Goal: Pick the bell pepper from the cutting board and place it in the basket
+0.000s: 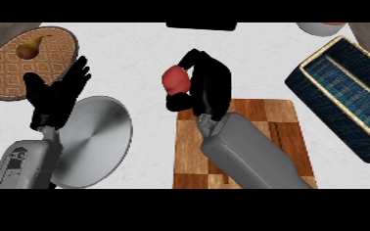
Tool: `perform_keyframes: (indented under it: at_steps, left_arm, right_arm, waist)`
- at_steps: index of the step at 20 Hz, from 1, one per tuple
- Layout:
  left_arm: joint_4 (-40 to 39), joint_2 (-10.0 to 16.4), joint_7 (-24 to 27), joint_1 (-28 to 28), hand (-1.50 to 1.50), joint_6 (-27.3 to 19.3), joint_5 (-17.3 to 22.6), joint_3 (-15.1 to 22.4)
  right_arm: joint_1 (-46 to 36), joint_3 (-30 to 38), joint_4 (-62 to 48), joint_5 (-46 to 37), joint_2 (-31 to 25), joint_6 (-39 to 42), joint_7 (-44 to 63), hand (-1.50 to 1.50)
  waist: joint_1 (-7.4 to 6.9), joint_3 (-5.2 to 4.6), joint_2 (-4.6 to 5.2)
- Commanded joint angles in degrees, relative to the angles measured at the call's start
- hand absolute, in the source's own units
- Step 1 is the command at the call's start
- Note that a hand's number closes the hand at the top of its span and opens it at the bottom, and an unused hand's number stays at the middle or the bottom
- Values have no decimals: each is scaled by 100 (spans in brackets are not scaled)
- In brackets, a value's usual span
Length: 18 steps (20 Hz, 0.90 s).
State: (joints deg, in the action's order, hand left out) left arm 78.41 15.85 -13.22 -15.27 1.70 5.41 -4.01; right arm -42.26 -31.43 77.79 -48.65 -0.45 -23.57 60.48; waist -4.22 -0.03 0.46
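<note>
In the middle, my right hand (208,85) curls round the bell pepper (175,78); basket (302,80) at 3 o'clock, left hand (61,92) spread wide at 9 o'clock.

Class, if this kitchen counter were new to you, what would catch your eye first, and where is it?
The red bell pepper stands out first, clasped in the curled black right hand near the far left corner of the wooden cutting board. Next comes the dark blue basket at the right edge, then the open left hand resting at the left beside a round grey plate.
</note>
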Motion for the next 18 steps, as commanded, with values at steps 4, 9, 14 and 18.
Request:
perform_keyframes:
  at_steps: [4,9,14,18]
  left_arm:
    - [-134,-23,130,141,0,-55,-35,-79]
    - [-289,71,304,220,0,11,-33,-186]
    - [87,33,55,393,0,-98,-71,-126]
    - [84,-81,-13,211,0,-222,-85,-120]
  right_arm:
    - [-1544,98,-497,-862,43,-816,1580,150]
    - [-2143,548,-601,-1291,42,-162,2168,150]
    - [-2858,1247,-1118,-1622,42,388,2155,150]
    - [-3323,1575,-1408,-1903,43,574,2188,150]
  waist:
    - [155,-12,-54]
    - [294,-14,-81]
    - [294,-3,-94]
    - [347,-3,-82]
